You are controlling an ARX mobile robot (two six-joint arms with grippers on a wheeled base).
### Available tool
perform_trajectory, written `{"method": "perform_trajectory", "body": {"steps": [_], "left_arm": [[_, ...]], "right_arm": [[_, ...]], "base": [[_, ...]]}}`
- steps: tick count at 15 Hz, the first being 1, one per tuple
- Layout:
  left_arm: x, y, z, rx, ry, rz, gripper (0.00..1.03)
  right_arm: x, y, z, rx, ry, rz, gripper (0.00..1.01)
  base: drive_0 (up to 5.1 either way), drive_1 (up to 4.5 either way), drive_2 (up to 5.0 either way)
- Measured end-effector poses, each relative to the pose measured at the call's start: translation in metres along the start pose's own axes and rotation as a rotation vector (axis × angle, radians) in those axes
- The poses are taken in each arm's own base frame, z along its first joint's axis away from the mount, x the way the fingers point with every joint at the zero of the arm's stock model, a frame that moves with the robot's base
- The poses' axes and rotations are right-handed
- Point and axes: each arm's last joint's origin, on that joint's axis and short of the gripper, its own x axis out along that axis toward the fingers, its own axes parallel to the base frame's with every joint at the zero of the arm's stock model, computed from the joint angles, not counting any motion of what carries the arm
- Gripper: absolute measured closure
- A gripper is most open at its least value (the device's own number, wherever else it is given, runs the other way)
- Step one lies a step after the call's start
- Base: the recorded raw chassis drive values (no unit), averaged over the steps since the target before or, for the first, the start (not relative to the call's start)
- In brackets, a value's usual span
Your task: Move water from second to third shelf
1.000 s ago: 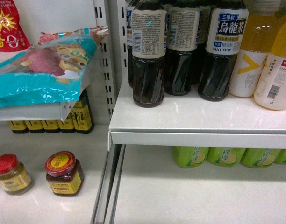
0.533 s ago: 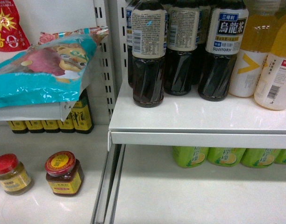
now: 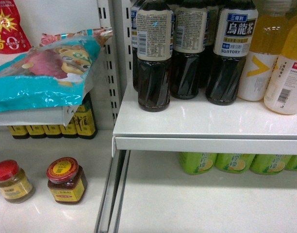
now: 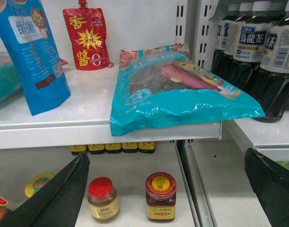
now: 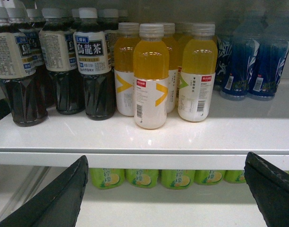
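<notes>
Suntory tea bottles point(image 3: 187, 48) beside yellow drinks point(image 5: 151, 78), red-capped jars point(image 4: 160, 197) below.

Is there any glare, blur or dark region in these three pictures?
Head view: tops of the yellow drink bottles look washed out. Left wrist view: glare streaks on the teal snack bag. Right wrist view: blue bottles sit in dim, soft shadow, and a small highlight shines on the white shelf.

Upper right shelf point(image 3: 206, 124): dark tea bottles point(image 3: 192, 48) with beige labels, yellow drink bottles point(image 3: 277, 58) touching to their right
Below that shelf: green bottles point(image 3: 231, 162) in a row at the back
Left bay: teal snack bag point(image 3: 44, 75) overhanging its shelf edge; small yellow-labelled bottles point(image 3: 66, 127) beneath; two jars point(image 3: 66, 180) on the lower shelf, near each other
Top left corner: red pouch point(image 3: 8, 26)
Claws: neither in view
</notes>
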Motion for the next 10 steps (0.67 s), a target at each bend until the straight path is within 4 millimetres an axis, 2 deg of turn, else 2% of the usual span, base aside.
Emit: {"method": "perform_trajectory", "body": {"steps": [10], "left_arm": [[0.0, 0.0, 0.0, 0.0, 0.0, 0.0, 0.05]], "right_arm": [[0.0, 0.0, 0.0, 0.0, 0.0, 0.0, 0.03]], "base": [[0.0, 0.0, 0.0]]}}
